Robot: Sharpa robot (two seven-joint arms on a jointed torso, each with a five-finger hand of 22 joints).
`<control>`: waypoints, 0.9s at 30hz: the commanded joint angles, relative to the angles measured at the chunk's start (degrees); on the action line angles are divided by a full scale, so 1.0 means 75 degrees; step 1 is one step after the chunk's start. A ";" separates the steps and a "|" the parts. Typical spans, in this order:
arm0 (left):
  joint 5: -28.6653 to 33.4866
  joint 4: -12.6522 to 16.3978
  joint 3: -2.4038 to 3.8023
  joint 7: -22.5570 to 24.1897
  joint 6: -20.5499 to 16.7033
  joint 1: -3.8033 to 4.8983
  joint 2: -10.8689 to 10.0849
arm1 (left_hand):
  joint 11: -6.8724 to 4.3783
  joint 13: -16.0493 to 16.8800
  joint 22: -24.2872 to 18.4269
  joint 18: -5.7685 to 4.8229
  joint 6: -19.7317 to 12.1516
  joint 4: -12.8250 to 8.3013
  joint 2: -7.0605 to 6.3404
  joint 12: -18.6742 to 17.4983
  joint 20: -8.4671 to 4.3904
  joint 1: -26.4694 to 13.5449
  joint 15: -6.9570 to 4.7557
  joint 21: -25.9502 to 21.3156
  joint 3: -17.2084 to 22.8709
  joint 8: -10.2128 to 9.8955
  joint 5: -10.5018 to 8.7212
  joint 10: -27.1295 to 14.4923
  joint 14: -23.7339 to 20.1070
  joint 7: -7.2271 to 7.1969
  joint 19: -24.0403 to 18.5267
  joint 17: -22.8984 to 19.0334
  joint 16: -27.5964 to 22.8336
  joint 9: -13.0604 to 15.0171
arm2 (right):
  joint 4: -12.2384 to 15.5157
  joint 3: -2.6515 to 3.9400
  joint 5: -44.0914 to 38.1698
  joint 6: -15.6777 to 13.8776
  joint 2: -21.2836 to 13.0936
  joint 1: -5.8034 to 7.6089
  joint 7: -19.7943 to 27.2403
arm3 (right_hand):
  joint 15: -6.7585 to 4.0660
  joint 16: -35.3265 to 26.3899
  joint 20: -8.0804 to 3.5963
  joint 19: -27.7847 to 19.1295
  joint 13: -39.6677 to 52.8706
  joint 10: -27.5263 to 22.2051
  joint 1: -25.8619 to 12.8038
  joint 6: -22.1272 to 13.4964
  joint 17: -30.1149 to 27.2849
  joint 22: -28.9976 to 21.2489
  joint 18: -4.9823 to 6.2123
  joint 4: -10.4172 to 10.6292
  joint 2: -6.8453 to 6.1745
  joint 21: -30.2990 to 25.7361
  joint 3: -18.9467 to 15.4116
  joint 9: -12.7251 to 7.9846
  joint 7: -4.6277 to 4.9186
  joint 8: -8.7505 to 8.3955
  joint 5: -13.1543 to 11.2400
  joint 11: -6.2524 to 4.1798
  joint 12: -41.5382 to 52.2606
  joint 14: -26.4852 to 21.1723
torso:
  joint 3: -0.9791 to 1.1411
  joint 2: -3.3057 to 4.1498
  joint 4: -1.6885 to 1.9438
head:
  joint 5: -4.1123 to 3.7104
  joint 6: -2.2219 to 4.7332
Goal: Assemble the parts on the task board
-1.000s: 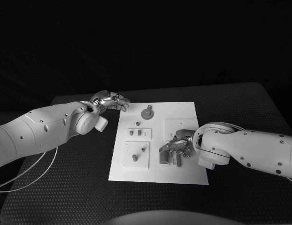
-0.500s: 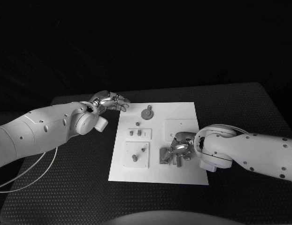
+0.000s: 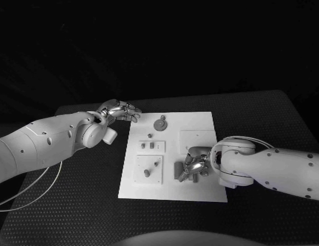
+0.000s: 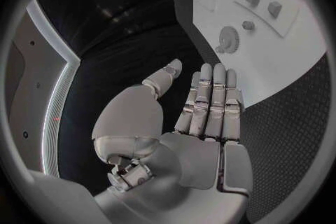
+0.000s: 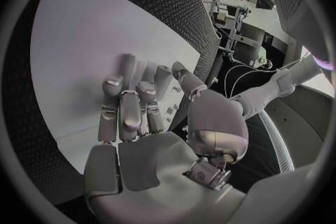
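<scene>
Two robot hands were over the table (image 3: 71,215). The left robot hand (image 3: 119,110) hovered just off the board's (image 3: 204,192) far left corner, fingers straight and apart, holding nothing. The right robot hand (image 3: 193,166) hovered over the board's near right area, fingers curled; whether it held a part could not be told. Small parts (image 3: 151,146) stood on the board's left half, a round part (image 3: 160,123) near its far edge.

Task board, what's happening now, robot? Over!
Left hand open, off the task board's far corner. Right hand fingers curled above board's near side, grasp unclear. Nothing in the way.
</scene>
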 commanded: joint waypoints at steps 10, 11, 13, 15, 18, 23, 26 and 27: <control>0.0090 0.0011 0.0005 0.0036 0.0127 0.0005 -0.0002 | -0.0008 -0.0006 -0.0013 -0.0114 -0.0021 0.0079 -0.0002 -0.0046 0.0053 -0.0105 0.0029 -0.0013 -0.0007 0.0030 -0.0012 -0.0032 0.0036 -0.0004 -0.0014 0.0018 -0.0059 -0.0006 | -0.0100 -0.0025 -0.0270 0.0083 0.0007 -0.0056 -0.0095 | -0.0114 -0.0023 -0.0040 0.0089 -0.0032 0.0117 -0.0722 0.0163 0.0184 0.0094 0.0218 0.0499 0.0690 -0.0018 -0.0228 0.0037 -0.0073 0.0067 0.0032 -0.0083 -0.0054 0.0195 | -0.0008 0.0004 0.0004 | -0.0011 -0.0017; 0.0090 0.0010 0.0005 0.0037 0.0127 0.0005 -0.0002 | -0.0009 -0.0006 -0.0013 -0.0114 -0.0019 0.0081 0.0000 -0.0046 0.0053 -0.0106 0.0029 -0.0013 -0.0007 0.0030 -0.0012 -0.0032 0.0036 -0.0004 -0.0015 0.0020 -0.0060 -0.0005 | -0.0105 -0.0025 -0.0265 0.0101 0.0006 -0.0056 -0.0088 | -0.0120 -0.0022 -0.0050 0.0093 -0.0033 0.0125 -0.0733 0.0171 0.0195 0.0098 0.0218 0.0467 0.0756 -0.0015 -0.0235 0.0040 -0.0075 0.0069 0.0033 -0.0089 -0.0055 0.0206 | -0.0009 0.0002 0.0003 | -0.0015 -0.0018; 0.0090 0.0009 0.0005 0.0040 0.0128 0.0005 -0.0006 | -0.0009 -0.0006 -0.0013 -0.0114 -0.0018 0.0083 0.0000 -0.0045 0.0053 -0.0108 0.0029 -0.0013 -0.0008 0.0031 -0.0012 -0.0032 0.0035 -0.0004 -0.0015 0.0021 -0.0061 -0.0005 | -0.0108 -0.0025 -0.0220 0.0143 0.0009 -0.0056 -0.0064 | -0.0130 -0.0020 -0.0068 0.0100 -0.0033 0.0144 -0.0752 0.0187 0.0215 0.0108 0.0218 0.0371 0.0946 -0.0007 -0.0244 0.0045 -0.0081 0.0074 0.0035 -0.0101 -0.0056 0.0225 | -0.0012 0.0002 0.0004 | -0.0020 -0.0021; 0.0090 0.0004 0.0005 0.0042 0.0124 0.0005 -0.0005 | -0.0009 -0.0006 -0.0014 -0.0114 -0.0018 0.0084 0.0000 -0.0046 0.0053 -0.0108 0.0029 -0.0013 -0.0008 0.0031 -0.0012 -0.0032 0.0035 -0.0005 -0.0015 0.0022 -0.0062 -0.0005 | -0.0102 -0.0025 -0.0136 0.0169 0.0010 -0.0056 -0.0054 | -0.0135 -0.0021 -0.0074 0.0096 -0.0031 0.0154 -0.0723 0.0200 0.0223 0.0116 0.0218 0.0183 0.1091 -0.0002 -0.0250 0.0051 -0.0087 0.0076 0.0037 -0.0105 -0.0060 0.0232 | -0.0007 0.0001 0.0007 | -0.0022 -0.0026; 0.0090 0.0000 0.0005 0.0040 0.0126 0.0005 -0.0006 | -0.0009 -0.0006 -0.0014 -0.0114 -0.0018 0.0084 -0.0002 -0.0046 0.0053 -0.0109 0.0029 -0.0014 -0.0009 0.0031 -0.0012 -0.0032 0.0035 -0.0005 -0.0016 0.0024 -0.0064 -0.0005 | -0.0105 -0.0025 -0.0086 0.0178 0.0012 -0.0056 -0.0029 | -0.0136 -0.0025 -0.0069 0.0100 -0.0029 0.0162 -0.0714 0.0210 0.0225 0.0118 0.0218 0.0003 0.1238 0.0000 -0.0253 0.0054 -0.0088 0.0074 0.0040 -0.0107 -0.0065 0.0234 | -0.0008 0.0000 0.0009 | -0.0023 -0.0029; 0.0090 0.0002 0.0005 0.0037 0.0117 0.0005 -0.0008 | -0.0010 -0.0006 -0.0014 -0.0114 -0.0018 0.0082 -0.0007 -0.0046 0.0052 -0.0106 0.0029 -0.0014 -0.0009 0.0032 -0.0011 -0.0034 0.0034 -0.0006 -0.0018 0.0027 -0.0067 -0.0005 | -0.0102 -0.0024 -0.0021 0.0233 0.0010 -0.0056 -0.0017 | -0.0137 -0.0027 -0.0068 0.0082 -0.0019 0.0164 -0.0541 0.0212 0.0213 0.0132 0.0218 -0.0126 0.1302 0.0011 -0.0242 0.0059 -0.0097 0.0068 0.0042 -0.0103 -0.0068 0.0221 | -0.0005 0.0001 0.0004 | -0.0020 -0.0029; 0.0090 0.0001 0.0005 0.0040 0.0116 0.0005 -0.0005 | -0.0010 -0.0006 -0.0015 -0.0114 -0.0018 0.0081 -0.0007 -0.0047 0.0051 -0.0104 0.0029 -0.0014 -0.0009 0.0032 -0.0011 -0.0034 0.0034 -0.0006 -0.0019 0.0029 -0.0068 -0.0006 | -0.0097 -0.0024 -0.0021 0.0185 -0.0008 -0.0056 0.0013 | -0.0135 -0.0032 -0.0069 0.0068 -0.0013 0.0162 -0.0295 0.0210 0.0196 0.0134 0.0218 -0.0127 0.1006 0.0019 -0.0286 0.0064 -0.0094 0.0065 0.0040 -0.0103 -0.0073 0.0206 | -0.0007 0.0000 0.0004 | -0.0017 -0.0026; 0.0090 0.0001 0.0005 0.0040 0.0118 0.0005 -0.0004 | -0.0010 -0.0006 -0.0015 -0.0114 -0.0018 0.0081 -0.0007 -0.0047 0.0051 -0.0104 0.0029 -0.0014 -0.0009 0.0032 -0.0011 -0.0034 0.0034 -0.0006 -0.0019 0.0029 -0.0068 -0.0006 | -0.0091 -0.0024 -0.0021 0.0153 -0.0014 -0.0056 0.0044 | -0.0133 -0.0034 -0.0066 0.0068 -0.0013 0.0161 -0.0267 0.0212 0.0194 0.0132 0.0218 -0.0125 0.0942 0.0019 -0.0302 0.0065 -0.0092 0.0064 0.0038 -0.0102 -0.0076 0.0205 | -0.0007 0.0000 0.0004 | -0.0017 -0.0026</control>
